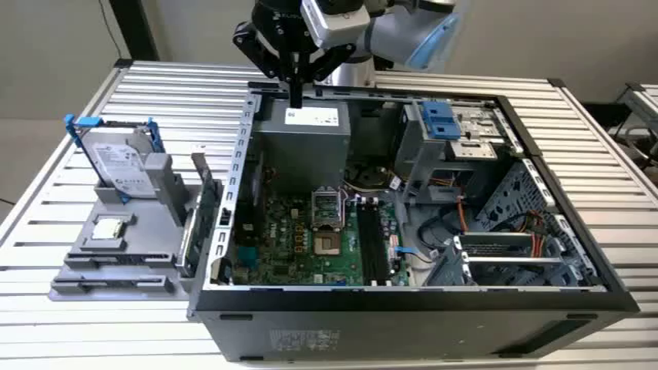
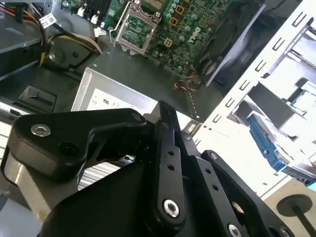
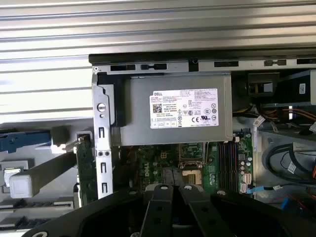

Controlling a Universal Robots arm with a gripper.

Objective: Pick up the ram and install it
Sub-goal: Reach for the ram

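**Bench stock at one moment: arm above open computer case**

**Arm** (image 1: 411, 31): silver and pale blue joints. It reaches in over the rear wall of the computer case (image 1: 411, 308), with the wrist turned straight down.

**Gripper** (image 1: 296, 100): black, with jointed linkages and bright pivot pins. It hangs above the case's rear corner on the exterior view's left. Both wrist views show its slim fingers (image 2: 165, 148) drawn together until the tips meet, with nothing seen between them, and it touches nothing.

Items from the exterior view's left to its right, each placed by the case:

1. **Table** (image 1: 175, 92): ribbed aluminium slats under and around the case.
2. **Holder** (image 1: 144, 240): matt grey moulded block, just beside the case's left wall.
3. **Hard drive** (image 1: 115, 166): silver, with a white label and a blue plastic frame. It leans upright at the holder's end far from the case front.
4. **Processor chip** (image 1: 108, 229): small silver square lying flat in the holder.
5. **Ram** (image 1: 115, 263): probably the long narrow dark strip lying along the holder's front ledge, outside the case and well apart from the gripper. It is too small to confirm.
6. **Expansion card** (image 1: 200, 223): green board standing on edge between the holder and the case's left wall.
7. **Power supply** (image 1: 303, 146): grey sheet-metal box with a white label, inside the case at the rear, directly below the gripper.
8. **Motherboard** (image 1: 288, 239): green, lying flat on the case floor, with long black slots (image 1: 372, 247) along its right side.
9. **Drive cage** (image 1: 483, 254): perforated grey steel filling the case's right half.
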